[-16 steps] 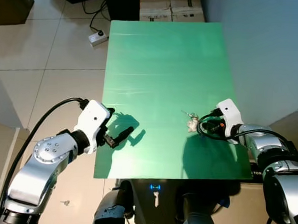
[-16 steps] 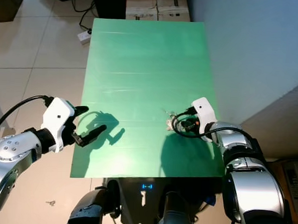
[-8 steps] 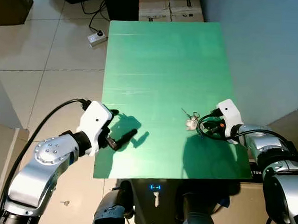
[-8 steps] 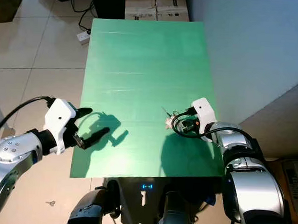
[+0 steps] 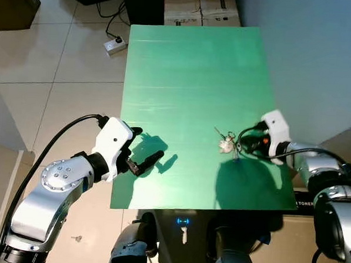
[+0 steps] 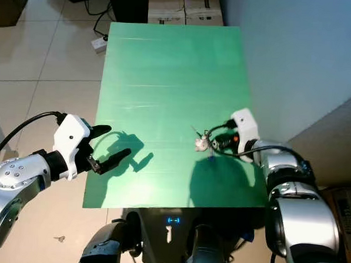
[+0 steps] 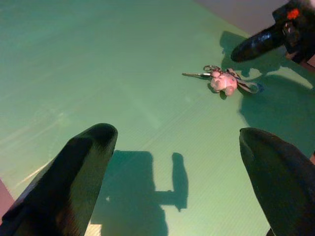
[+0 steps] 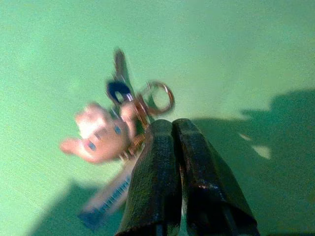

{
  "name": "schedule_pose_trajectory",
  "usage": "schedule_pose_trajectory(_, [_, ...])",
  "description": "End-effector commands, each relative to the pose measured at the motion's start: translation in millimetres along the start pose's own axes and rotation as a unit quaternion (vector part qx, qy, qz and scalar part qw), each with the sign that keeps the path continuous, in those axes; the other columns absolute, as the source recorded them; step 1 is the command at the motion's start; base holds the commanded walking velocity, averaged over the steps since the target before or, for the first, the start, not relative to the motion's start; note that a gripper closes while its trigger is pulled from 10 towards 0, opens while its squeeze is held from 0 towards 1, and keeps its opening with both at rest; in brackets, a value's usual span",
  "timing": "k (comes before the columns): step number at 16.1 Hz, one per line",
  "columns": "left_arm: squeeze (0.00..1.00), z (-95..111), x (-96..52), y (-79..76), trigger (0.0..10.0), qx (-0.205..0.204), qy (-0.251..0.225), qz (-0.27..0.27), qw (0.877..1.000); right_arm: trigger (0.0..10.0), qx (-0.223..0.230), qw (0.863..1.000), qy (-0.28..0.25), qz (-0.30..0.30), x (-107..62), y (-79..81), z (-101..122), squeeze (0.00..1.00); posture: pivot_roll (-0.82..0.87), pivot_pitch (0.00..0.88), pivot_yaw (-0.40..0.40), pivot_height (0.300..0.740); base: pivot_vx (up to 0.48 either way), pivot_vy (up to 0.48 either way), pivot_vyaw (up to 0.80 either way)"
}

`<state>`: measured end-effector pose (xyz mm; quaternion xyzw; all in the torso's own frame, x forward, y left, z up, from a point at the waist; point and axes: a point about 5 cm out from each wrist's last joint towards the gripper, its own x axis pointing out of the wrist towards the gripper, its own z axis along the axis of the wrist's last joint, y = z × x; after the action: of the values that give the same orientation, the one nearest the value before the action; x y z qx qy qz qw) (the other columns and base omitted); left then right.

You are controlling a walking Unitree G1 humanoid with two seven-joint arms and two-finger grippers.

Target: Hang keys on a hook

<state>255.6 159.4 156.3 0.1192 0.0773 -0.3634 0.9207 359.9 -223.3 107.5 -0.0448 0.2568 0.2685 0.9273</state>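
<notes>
Keys: we see the keys (image 5: pixel 226 144) lying on the green table (image 5: pixel 190 79), right of centre and a little below the middle of the left eye frame; the bunch has a small pink figure charm, a metal ring, a key with a dark blue head and a blue strap trailing toward the near edge.
Right gripper: our right gripper (image 8: pixel 172 137) sits at the right of the frame, just beside the bunch; its two black fingers are pressed together, tips at the charm and strap; whether anything is pinched between them we cannot tell.
Left gripper: our left gripper (image 5: pixel 140 155) hovers over the lower left corner of the table, well apart from the keys; its fingers (image 7: pixel 74 177) are spread wide with nothing between them.
Handling: we judge the bunch light and loose; the parts will swing and jangle on the ring; metal keys are stiff and slippery, the charm looks soft, the strap limp.
Where to hold: we would take the charm or strap, leaving the ring free and hanging downward to slip over a hook.
Hook: we can make out no hook here.
</notes>
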Motion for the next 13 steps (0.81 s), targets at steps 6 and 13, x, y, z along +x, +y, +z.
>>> schedule_pose_trajectory(6, [0.00,-4.9,-4.0,-1.3,10.0,-0.001,0.007,0.000,1.000,6.7,-0.007,0.999,-0.025,0.026,-8.1,-3.5,-0.8,0.00,0.01,0.318,0.058,0.740,0.000,0.000,0.00])
schedule_pose_trajectory(13, [0.00,-5.0,-2.8,-1.7,10.0,0.004,0.009,-0.009,1.000,10.0,-0.019,0.999,0.021,0.023,2.0,7.9,-22.6,1.00,0.02,0.316,0.063,0.740,0.000,0.000,0.00])
